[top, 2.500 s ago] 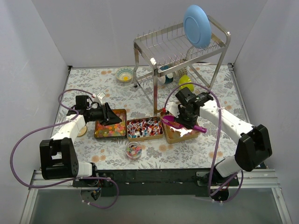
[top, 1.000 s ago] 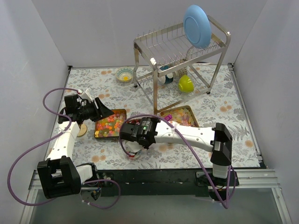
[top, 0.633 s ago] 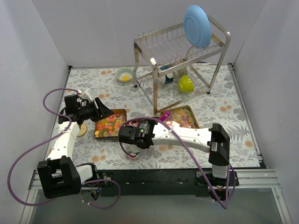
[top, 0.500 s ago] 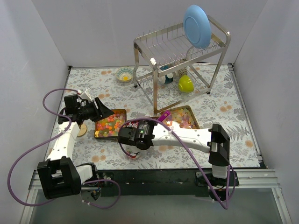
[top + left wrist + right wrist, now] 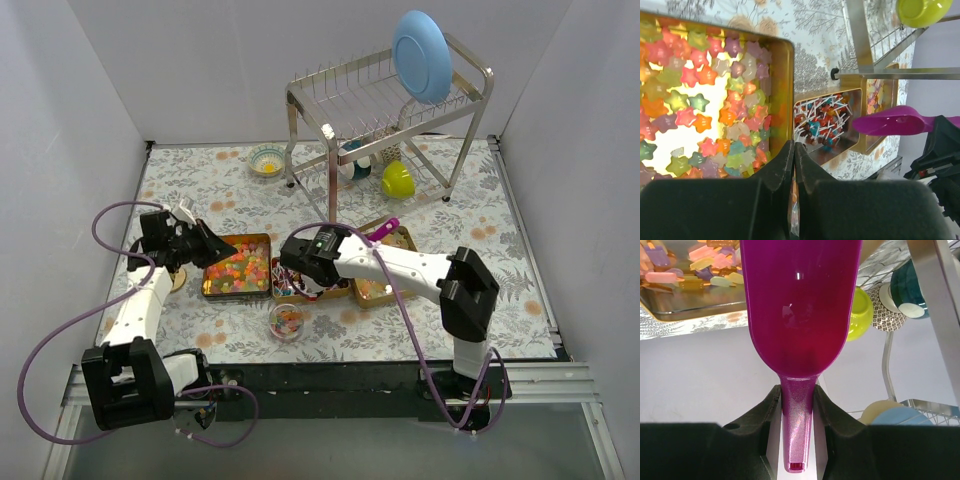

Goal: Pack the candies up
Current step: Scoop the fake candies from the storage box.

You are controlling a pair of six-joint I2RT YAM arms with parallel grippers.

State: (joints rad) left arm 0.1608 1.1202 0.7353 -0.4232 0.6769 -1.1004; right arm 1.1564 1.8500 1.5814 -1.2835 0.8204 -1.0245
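Note:
Star-shaped gummy candies [image 5: 237, 270] [image 5: 700, 100] fill the left gold tin. Red and blue lollipops with white sticks lie in the middle tin, partly hidden by my right arm. Yellow-pink popsicle-shaped candies [image 5: 378, 290] [image 5: 695, 265] lie in the right tin. A small clear bowl [image 5: 286, 321] in front of the tins holds a few candies. My right gripper [image 5: 368, 240] [image 5: 798, 395] is shut on the handle of an empty purple scoop [image 5: 385, 229] [image 5: 800, 300], raised above the right tin. My left gripper [image 5: 212, 250] [image 5: 794, 146] is shut and empty above the left tin's edge.
A metal dish rack [image 5: 390, 100] stands at the back with a blue plate [image 5: 422, 55] on top and a yellow-green bowl [image 5: 397, 180] below. A small patterned bowl [image 5: 266, 160] sits at the back left. A wooden disc [image 5: 176, 280] lies left of the tins.
My right arm swung from over the right tin leftward to over the middle tin; the scoop now points up over the right tin. My left gripper shifted slightly.

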